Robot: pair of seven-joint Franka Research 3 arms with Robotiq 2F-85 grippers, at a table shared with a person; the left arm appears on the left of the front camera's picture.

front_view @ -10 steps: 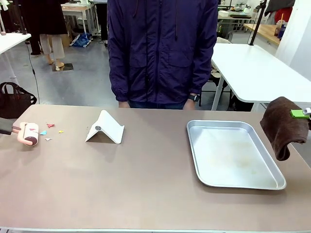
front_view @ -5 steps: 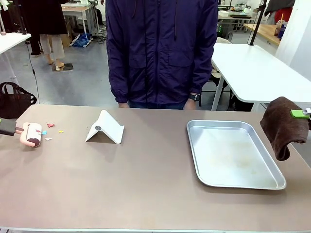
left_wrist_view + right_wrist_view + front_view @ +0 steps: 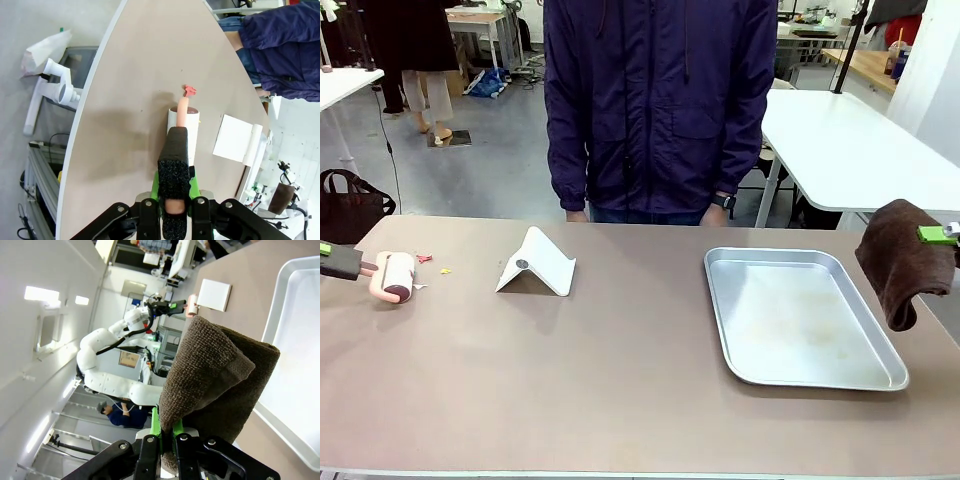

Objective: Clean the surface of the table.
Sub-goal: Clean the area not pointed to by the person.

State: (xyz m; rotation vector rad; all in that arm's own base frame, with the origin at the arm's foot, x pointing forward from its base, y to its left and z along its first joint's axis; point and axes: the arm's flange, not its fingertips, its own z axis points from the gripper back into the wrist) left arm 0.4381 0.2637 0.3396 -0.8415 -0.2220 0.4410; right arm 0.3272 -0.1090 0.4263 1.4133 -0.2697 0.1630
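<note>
The brown desk spans the whole foreground, with a person standing at its far edge. The cleaning is judged to be at an early stage. At the desk's left end, a few small coloured paper scraps are seen lying loose on the top, just beside a pink lint roller. The roller's black foam handle is clamped firmly in the left hand, whose fingers are closed tight around it. The roller's drum is laid on the desk, with a red scrap just beyond its tip. These scraps are taken to be what remains to be picked up.

At the right edge, a folded brown cloth is held up off the desk, pinched in the closed right hand. It hangs beside a silver tray, which is seen to be empty. No wiping is under way there, so that pass is judged not yet begun. A white folded card stands between roller and tray. The rest of the top looks bare, though fine dust could not be told from these views.
</note>
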